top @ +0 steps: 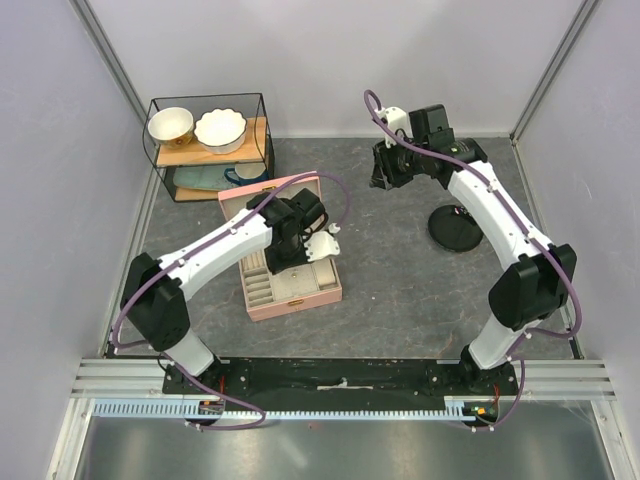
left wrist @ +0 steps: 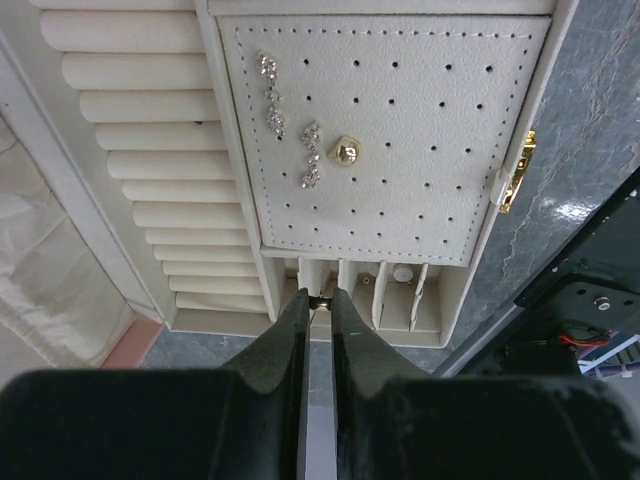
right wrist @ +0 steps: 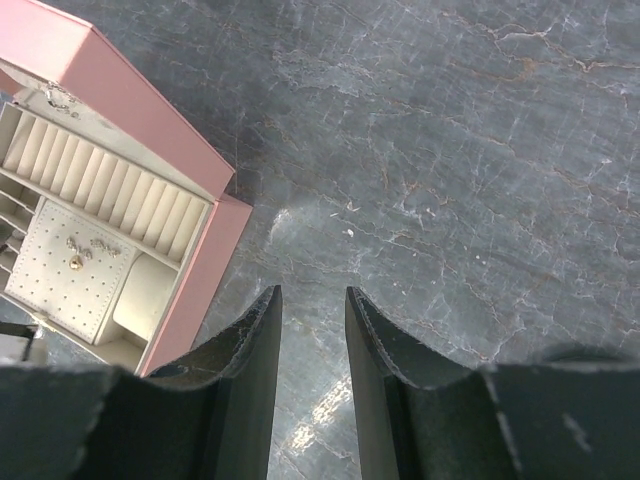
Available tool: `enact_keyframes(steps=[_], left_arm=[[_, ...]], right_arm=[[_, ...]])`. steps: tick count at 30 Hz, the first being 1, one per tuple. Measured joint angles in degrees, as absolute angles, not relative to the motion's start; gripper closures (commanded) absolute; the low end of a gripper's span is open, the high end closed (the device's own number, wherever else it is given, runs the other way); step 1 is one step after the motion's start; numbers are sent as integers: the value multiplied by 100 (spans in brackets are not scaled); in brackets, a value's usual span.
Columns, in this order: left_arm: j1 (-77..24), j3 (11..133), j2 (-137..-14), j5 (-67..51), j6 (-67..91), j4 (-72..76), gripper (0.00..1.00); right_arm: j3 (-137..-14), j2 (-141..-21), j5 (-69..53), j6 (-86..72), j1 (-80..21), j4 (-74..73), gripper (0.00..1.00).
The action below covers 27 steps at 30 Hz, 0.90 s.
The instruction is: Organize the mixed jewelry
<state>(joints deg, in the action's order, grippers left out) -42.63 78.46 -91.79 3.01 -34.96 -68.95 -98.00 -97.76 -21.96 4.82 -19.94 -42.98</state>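
Observation:
My left gripper (left wrist: 320,298) is shut on a tiny shiny jewelry piece (left wrist: 321,300) pinched at its fingertips. It hangs over the small slot compartments at the edge of the open pink box (top: 297,300). The box's cream perforated panel (left wrist: 420,150) carries two silvery crystal drop earrings (left wrist: 271,95) (left wrist: 311,155) and a pale gold bead stud (left wrist: 346,151). A small pale bead (left wrist: 402,273) lies in one slot. In the top view my left gripper (top: 292,258) is over the box. My right gripper (right wrist: 312,292) is open and empty above bare grey table, right of the box (right wrist: 195,285). A thin chain shows inside the box lid.
A black round disc stand (top: 455,228) sits right of centre under my right arm. A black wire shelf (top: 210,140) with two white bowls stands at the back left, just behind the box lid. Ring rolls (left wrist: 150,160) fill the box beside the panel.

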Motion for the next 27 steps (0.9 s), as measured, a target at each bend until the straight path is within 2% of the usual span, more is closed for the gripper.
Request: enact_keyframes(steps=[27], left_arm=[[-4589,7835,-9791,458,-3500,-7059,98]], right_arm=[[-9601,-9601,-2220,480,-1994,-4294,60]])
